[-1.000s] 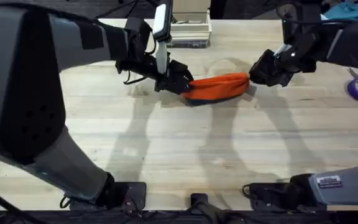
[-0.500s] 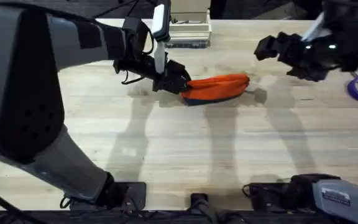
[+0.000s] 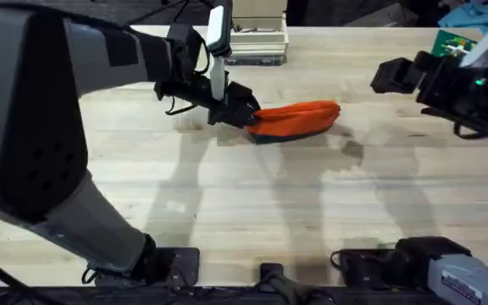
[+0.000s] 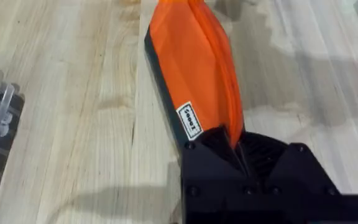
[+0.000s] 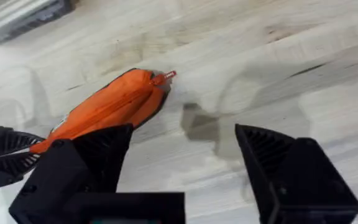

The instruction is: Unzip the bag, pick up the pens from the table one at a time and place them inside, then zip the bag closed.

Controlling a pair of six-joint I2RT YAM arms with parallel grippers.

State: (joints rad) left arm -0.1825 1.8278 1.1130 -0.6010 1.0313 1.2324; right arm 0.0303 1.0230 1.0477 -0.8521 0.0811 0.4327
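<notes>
The overhead camera looks down and forward across the table. Each wrist camera looks past its own fingers, close and steep; all three share the orange bag.

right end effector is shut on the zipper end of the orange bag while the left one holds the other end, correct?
Not quite. The right end effector is open and clear of the bag, raised off to the side; the right wrist view shows its fingers spread with bare table between them. The left end effector does hold the other end, as the overhead and left wrist views show.
</notes>
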